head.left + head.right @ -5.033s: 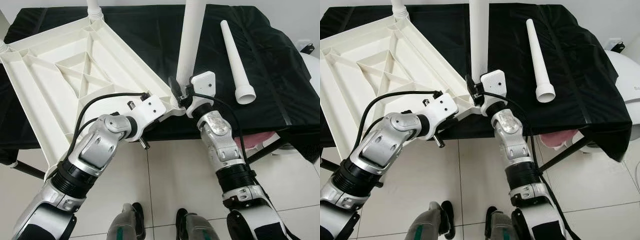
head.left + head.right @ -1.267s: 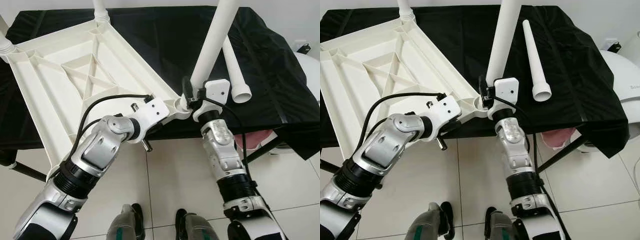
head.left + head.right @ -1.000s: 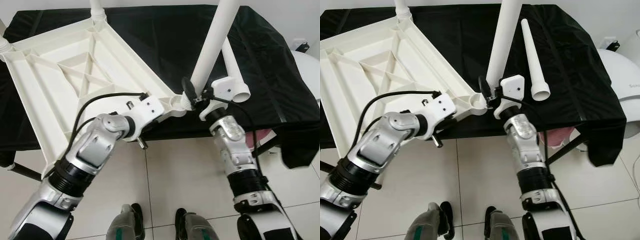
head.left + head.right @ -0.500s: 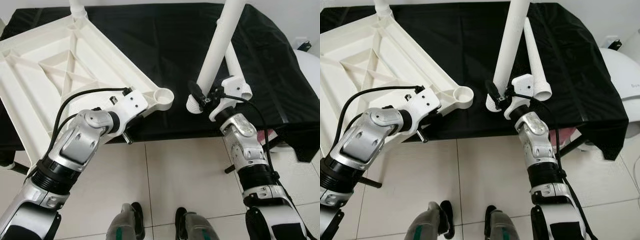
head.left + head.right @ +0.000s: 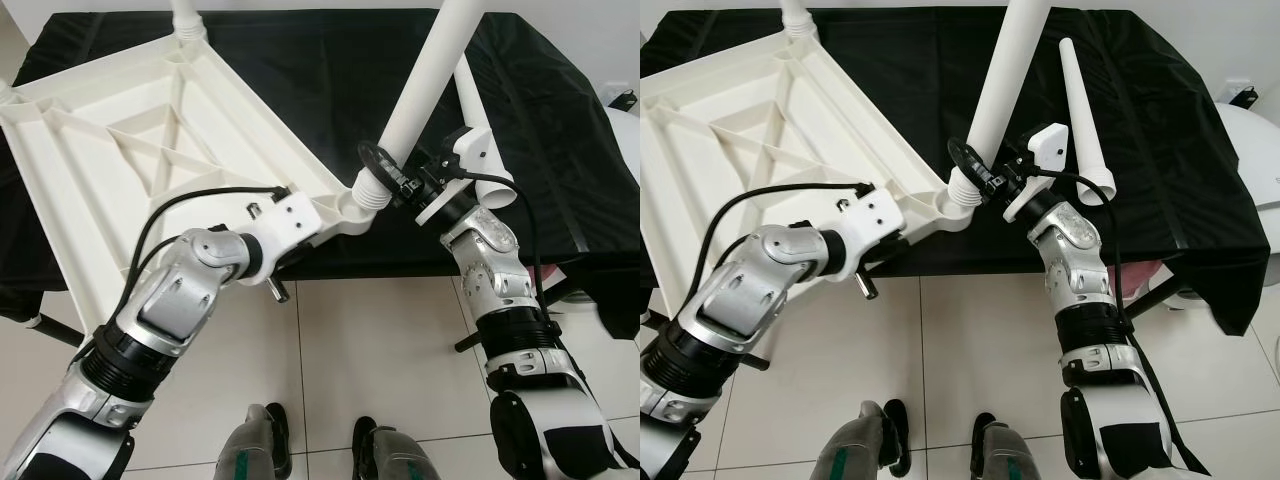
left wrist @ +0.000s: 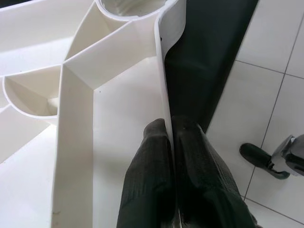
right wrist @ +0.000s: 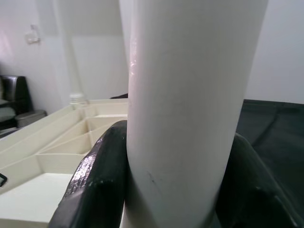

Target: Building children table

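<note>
Upturned white tabletop (image 5: 150, 140) lying on the black-draped desk (image 5: 300, 70), ribbed underside up so the corner sockets face out. Left gripper (image 6: 172, 142) pinched onto its edge rib near the corner, apparently bracing it. Right gripper (image 5: 985, 180) clamped round a white leg (image 5: 995, 80), threaded foot at the corner socket (image 5: 358, 192), tilted. Spare leg (image 5: 1085, 120) lying on the desk behind.

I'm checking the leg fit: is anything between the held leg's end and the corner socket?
Nothing visible is. The right gripper holds the white table leg with its ribbed end at the corner socket of the tabletop, whose rim the left gripper pinches.
</note>
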You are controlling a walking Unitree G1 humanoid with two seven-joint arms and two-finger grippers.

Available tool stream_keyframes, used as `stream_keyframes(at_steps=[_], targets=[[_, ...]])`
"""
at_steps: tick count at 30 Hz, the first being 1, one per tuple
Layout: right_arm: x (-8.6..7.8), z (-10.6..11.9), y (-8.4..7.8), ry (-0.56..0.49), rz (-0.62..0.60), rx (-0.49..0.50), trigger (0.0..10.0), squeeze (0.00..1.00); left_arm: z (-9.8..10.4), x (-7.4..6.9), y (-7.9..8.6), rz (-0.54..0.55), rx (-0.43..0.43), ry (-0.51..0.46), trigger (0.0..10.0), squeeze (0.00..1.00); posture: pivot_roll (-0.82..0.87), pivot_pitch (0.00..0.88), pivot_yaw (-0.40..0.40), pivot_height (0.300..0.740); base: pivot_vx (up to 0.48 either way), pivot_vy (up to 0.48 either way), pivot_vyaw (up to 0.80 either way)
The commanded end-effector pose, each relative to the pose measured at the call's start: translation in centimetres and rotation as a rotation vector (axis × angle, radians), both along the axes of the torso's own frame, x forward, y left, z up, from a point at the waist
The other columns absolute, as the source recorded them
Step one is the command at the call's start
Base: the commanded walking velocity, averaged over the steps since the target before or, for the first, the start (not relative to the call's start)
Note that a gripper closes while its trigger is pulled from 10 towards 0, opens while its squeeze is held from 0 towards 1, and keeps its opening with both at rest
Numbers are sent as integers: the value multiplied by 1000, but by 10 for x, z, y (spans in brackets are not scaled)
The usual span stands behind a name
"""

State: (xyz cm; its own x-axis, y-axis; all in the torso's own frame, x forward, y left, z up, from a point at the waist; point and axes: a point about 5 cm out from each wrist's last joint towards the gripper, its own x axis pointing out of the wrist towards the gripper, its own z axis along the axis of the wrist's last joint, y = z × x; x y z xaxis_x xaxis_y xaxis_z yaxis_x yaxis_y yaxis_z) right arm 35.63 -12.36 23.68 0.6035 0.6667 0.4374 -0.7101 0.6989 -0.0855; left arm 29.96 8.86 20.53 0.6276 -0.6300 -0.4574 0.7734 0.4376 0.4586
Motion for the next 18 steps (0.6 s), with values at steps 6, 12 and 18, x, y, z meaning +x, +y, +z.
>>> stream_keyframes(at_steps=[6, 12, 18], targets=[[1, -5, 3, 27, 110, -44, 10000, 0, 12, -11, -15, -96, -3, -72, 10000, 0, -26, 189, -11, 740, 0, 0, 0], [1, -9, 0, 34, 126, -69, 10000, 0, 9, -8, -12, -68, 20, -80, 10000, 0, -26, 190, -12, 740, 0, 0, 0], [0, -10, -6, 33, 142, -88, 10000, 0, 3, -2, -2, -25, 67, -89, 10000, 0, -26, 190, -12, 740, 0, 0, 0]])
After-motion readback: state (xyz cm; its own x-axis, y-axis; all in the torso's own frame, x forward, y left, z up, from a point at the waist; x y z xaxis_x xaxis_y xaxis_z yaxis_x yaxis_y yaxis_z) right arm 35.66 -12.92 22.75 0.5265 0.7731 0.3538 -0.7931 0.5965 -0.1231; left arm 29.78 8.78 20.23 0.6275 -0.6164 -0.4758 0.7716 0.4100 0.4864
